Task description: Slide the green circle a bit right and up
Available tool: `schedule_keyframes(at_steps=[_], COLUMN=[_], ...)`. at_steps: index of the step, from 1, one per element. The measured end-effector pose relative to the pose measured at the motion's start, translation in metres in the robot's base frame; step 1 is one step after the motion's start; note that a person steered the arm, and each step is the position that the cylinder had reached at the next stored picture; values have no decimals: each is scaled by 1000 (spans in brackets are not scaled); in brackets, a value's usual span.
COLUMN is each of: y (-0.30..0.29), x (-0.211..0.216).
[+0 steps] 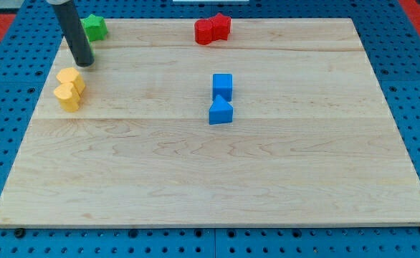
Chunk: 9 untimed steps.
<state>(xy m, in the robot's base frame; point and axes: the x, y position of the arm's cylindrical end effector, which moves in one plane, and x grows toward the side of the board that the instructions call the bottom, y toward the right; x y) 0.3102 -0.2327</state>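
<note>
The board (pixel 210 165) is pale wood with fine lines of grain running across it, and it lies on a blue table (pixel 418 79) full of small holes. All the blocks look smooth and shiny, like painted wood or plastic.

I use the blue cube (pixel 223 85) near the middle of the board as my marker. Touching it on the view's bottom side is a blue triangle block (pixel 221 112). Toward the view's top from the cube, close to the board's far edge, sit two red blocks (pixel 213 29) pressed together; their shapes are bumpy, but I cannot tell them apart well. Far to the view's left of the cube are two yellow blocks (pixel 69 88), touching, one a hexagon and one a heart.

A green block (pixel 94 27) sits far to the view's left and up from the cube, at the board's top-left corner. It looks star-like, with points. The green circle itself is mostly hidden; only a thin green sliver shows beside the rod, so I cannot tell which way it faces.

My tip (pixel 84 63) is the end of a dark, round, smooth rod. It rests just above the yellow blocks and below the green block. It has no fingers to open or close.

No writing or labels show anywhere.
</note>
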Motion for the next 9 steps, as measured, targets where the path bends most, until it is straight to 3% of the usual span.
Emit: schedule_keyframes(at_steps=[3,7,9], y=[-51,-9,-9], x=[3,-5,-29])
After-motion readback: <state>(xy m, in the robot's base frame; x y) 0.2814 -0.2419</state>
